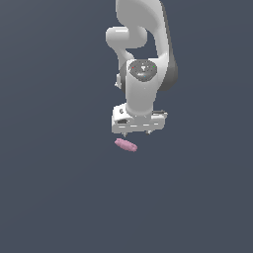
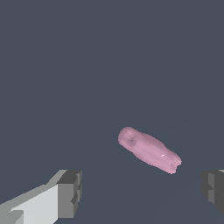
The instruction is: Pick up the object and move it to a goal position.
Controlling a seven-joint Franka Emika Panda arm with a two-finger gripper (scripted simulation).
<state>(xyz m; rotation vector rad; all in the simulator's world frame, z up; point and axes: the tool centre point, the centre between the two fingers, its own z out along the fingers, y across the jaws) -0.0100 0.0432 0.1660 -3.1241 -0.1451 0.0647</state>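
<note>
Pink object point(image 1: 125, 145) lying slantwise on the dark floor point(image 1: 54, 188), just below the gripper point(image 1: 137, 133) in the exterior view, untouched. Gripper spread wide, holding nothing; in the wrist view, fingers point(image 2: 69, 193) far apart, object point(image 2: 149, 149) beyond them, nearer the other finger.

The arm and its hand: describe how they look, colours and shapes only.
The arm is glossy white with rounded, bulbous links and dark grey bands at the joints. The hand has a boxy white body; its fingers are white with blocky dark grey pads. No cables show, but there are small markings at the wrist.
</note>
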